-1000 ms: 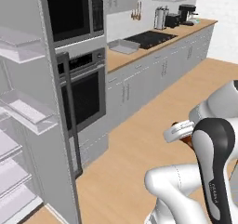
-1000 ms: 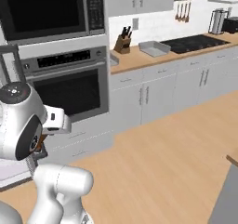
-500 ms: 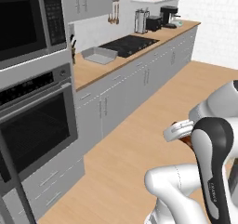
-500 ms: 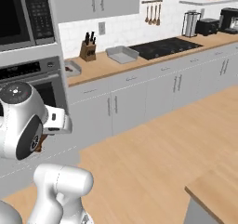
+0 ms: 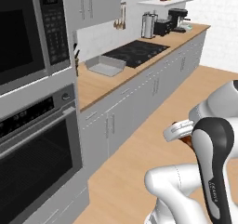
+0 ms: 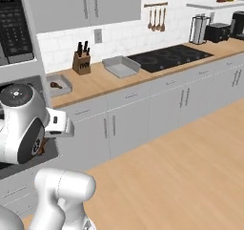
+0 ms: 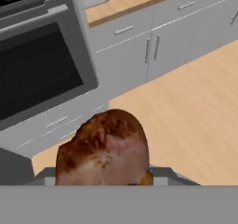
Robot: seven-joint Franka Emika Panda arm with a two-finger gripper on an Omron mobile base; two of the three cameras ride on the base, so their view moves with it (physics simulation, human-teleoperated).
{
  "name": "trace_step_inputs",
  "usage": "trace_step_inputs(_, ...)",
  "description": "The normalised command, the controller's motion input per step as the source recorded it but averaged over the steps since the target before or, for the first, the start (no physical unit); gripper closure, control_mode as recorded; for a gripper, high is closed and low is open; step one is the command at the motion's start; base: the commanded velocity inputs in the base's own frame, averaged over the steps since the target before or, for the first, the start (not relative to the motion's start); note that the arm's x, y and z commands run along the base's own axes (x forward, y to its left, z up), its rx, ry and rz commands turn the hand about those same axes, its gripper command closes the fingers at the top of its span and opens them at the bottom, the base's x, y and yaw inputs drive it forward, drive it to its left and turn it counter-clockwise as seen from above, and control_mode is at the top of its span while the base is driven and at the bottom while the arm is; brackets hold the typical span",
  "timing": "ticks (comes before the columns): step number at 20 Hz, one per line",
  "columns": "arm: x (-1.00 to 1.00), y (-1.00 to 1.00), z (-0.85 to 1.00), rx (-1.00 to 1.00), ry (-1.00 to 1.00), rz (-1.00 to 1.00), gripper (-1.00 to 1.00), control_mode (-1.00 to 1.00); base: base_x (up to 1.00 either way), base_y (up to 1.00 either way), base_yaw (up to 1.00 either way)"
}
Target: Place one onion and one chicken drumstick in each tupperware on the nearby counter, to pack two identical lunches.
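Reddish-brown chicken drumstick (image 7: 103,148) pinched in gripper (image 7: 100,181); oven (image 7: 39,74) and counter (image 6: 119,81) beyond.

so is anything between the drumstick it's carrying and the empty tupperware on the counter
Nothing visible. The gripper holds the chicken drumstick over open wood floor. The empty tupperware sits near the counter back edge, knife block off to its side.
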Motion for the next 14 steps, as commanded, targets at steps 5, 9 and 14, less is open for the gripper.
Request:
trace_step_inputs(5, 0.00, 0.00, 0.00, 0.00, 0.00, 0.00, 1.00, 1.00, 1.00, 0.03, -0.01)
trace_step_inputs(9, 0.00, 0.00, 0.00, 0.00, 0.00, 0.00, 1.00, 1.00, 1.00, 0.00, 0.00)
trace_step_inputs(14, 0.00, 0.00, 0.00, 0.00, 0.00, 0.00, 1.00, 1.00, 1.00, -0.28, 0.12)
